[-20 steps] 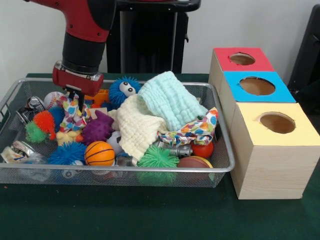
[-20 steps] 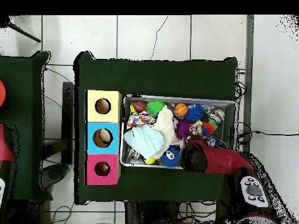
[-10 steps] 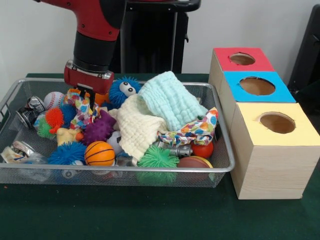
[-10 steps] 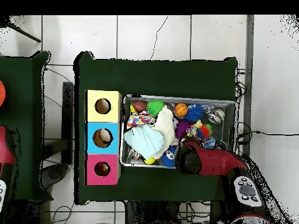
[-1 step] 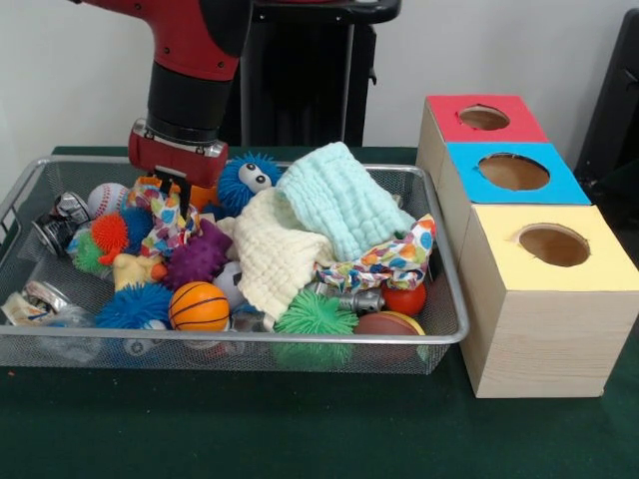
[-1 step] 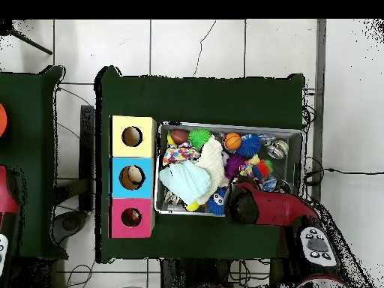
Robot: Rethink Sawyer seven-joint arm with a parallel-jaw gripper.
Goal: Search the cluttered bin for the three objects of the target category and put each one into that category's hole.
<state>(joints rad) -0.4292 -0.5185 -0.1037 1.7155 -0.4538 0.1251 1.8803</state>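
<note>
The pincer [image 5: 178, 192] is gripping a colourful patterned cloth [image 5: 165, 222] in the basket [image 5: 300, 344], a purple spiky ball [image 5: 197, 256] lying just below.

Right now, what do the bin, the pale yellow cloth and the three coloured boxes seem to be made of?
The bin looks like fine metal wire mesh with a smooth silvery rim; you see through its walls. The pale yellow cloth appears to be soft woven cotton, matte, with a crinkled waffle-like texture. The three boxes seem to be light unfinished wood, grain showing on the sides, their tops covered in flat red, blue and yellow, possibly paper or paint.
</note>
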